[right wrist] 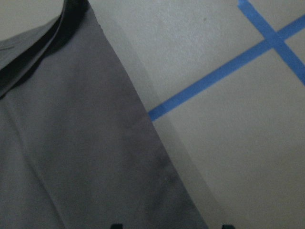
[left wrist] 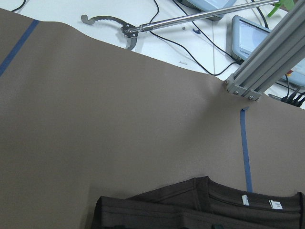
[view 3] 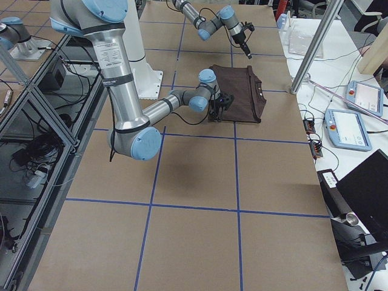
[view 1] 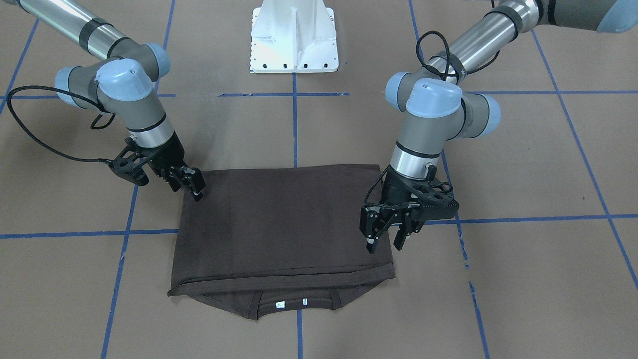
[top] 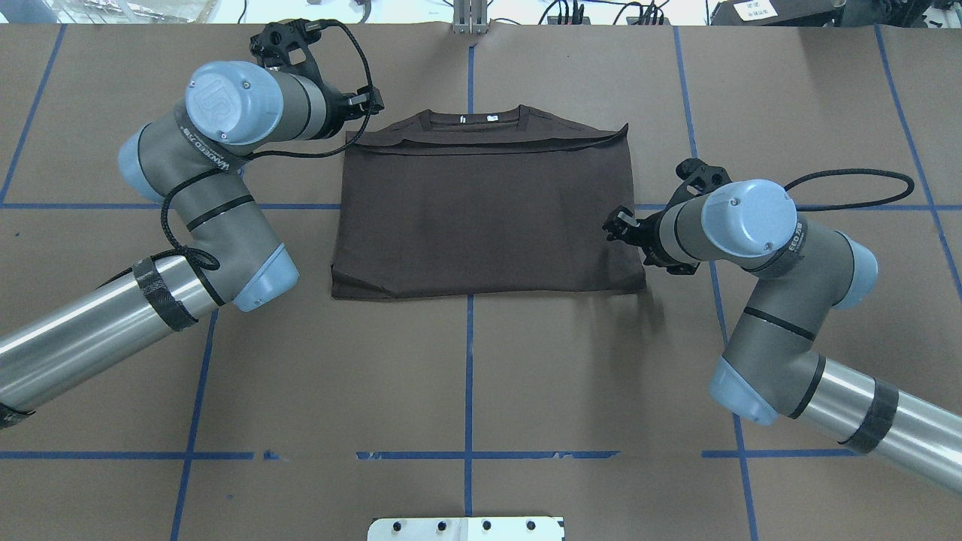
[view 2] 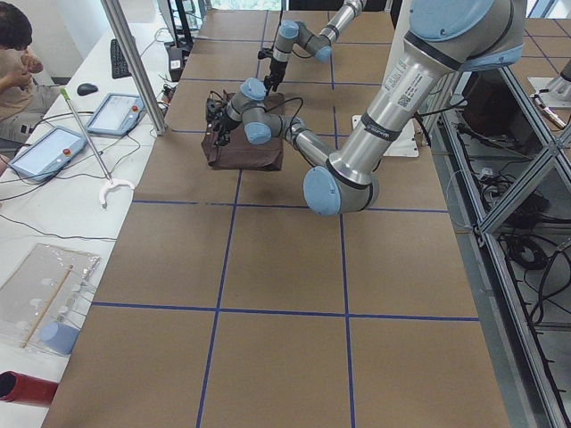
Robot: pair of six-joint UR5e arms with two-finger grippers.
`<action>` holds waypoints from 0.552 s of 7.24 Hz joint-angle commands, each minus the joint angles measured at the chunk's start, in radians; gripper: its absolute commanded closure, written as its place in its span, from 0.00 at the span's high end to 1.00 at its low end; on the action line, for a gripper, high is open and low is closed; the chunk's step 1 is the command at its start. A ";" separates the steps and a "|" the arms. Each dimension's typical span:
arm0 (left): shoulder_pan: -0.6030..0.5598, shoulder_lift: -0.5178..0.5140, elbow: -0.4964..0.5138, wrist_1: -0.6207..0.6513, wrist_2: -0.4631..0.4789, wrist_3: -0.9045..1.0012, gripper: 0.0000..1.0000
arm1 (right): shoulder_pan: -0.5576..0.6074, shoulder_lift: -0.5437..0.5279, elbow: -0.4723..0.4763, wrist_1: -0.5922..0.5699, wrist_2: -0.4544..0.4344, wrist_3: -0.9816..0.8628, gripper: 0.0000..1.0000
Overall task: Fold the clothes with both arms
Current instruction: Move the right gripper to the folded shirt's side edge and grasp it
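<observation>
T-shirt [view 1: 284, 219] flat between left gripper [view 1: 385, 247] and right gripper [view 1: 196, 191], both open-jawed at its side edges

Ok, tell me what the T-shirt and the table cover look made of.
T-shirt: soft knit fabric, likely cotton, matte dark brown; it folds in limp layers, with a banded collar. Table cover: looks like matte brown paper or card, flat and uniform.

T-shirt [view 1: 279, 219]: matt cloth. Left arm [top: 90, 323], right arm [top: 887, 409]: satin metal tubes, smooth plastic caps. Table [top: 526, 361]: matt paper.
</observation>
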 commanded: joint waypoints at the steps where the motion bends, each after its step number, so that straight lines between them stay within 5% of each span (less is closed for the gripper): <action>1: 0.000 0.002 0.000 0.000 0.001 -0.003 0.69 | -0.032 -0.037 0.023 -0.003 -0.014 0.017 0.70; 4: 0.008 0.003 0.004 -0.001 0.001 -0.029 0.69 | -0.030 -0.063 0.044 -0.003 -0.009 0.017 0.02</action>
